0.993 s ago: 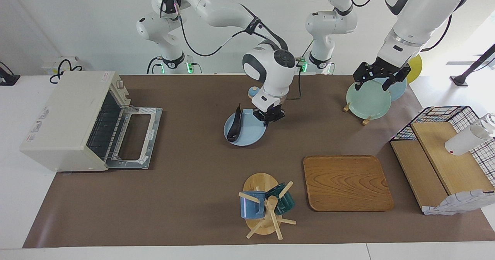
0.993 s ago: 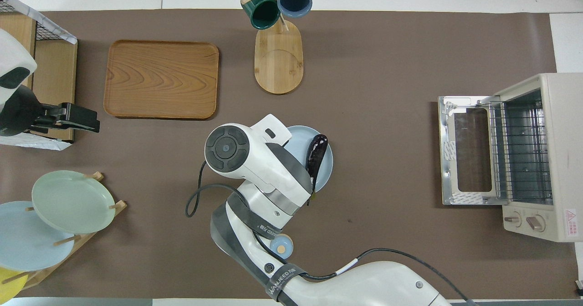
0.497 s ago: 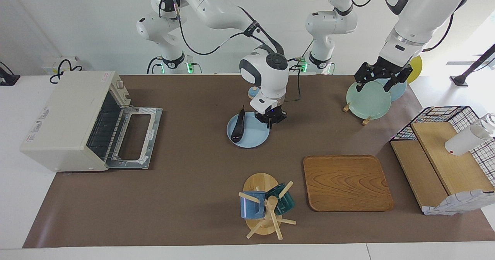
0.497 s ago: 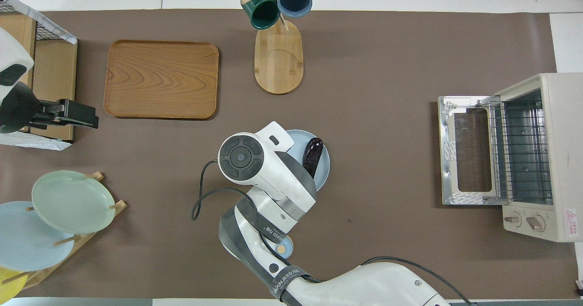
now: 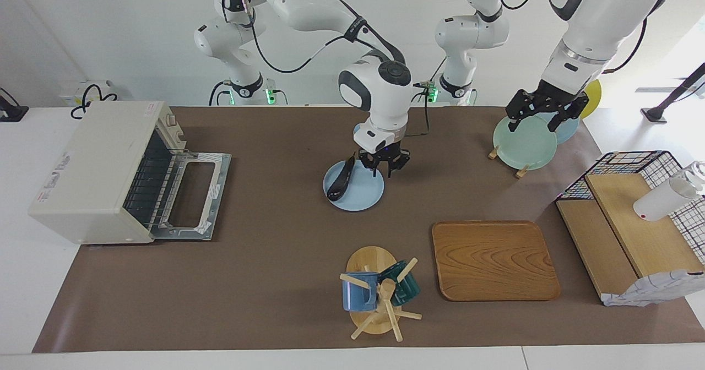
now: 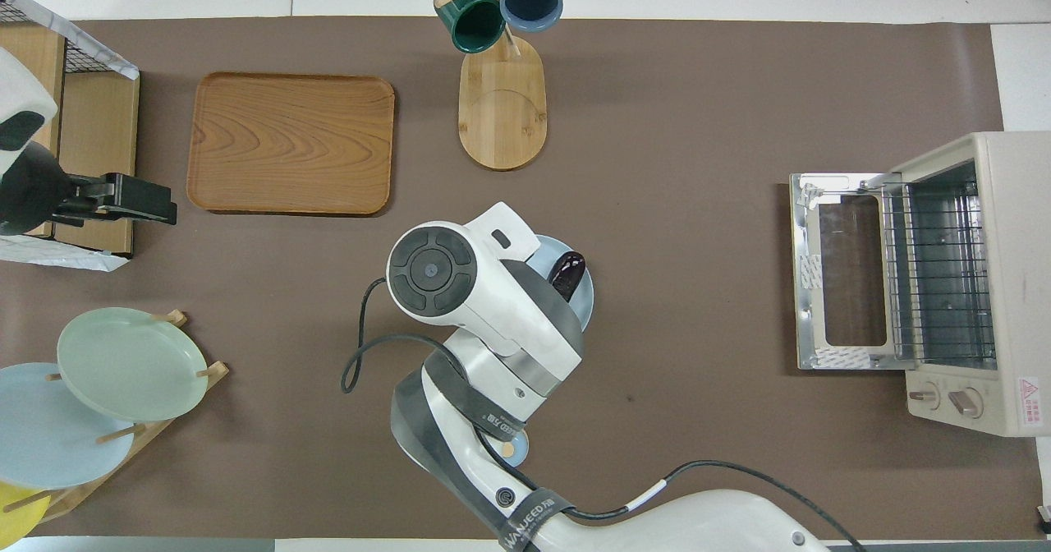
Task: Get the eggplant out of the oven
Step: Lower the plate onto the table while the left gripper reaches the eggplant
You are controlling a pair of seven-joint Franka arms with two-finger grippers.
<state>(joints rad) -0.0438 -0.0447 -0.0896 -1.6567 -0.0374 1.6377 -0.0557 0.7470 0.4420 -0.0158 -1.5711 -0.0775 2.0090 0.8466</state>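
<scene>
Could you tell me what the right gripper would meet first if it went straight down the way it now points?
Probably the light blue plate, at its rim nearest the robots; the right gripper points down there, just beside the eggplant.

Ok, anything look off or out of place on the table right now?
Nothing spilled or damaged. The oven stands with its door down and its rack bare. The eggplant lies on the blue plate, and the right gripper hangs open over that plate. The left gripper waits over the plate rack.
</scene>
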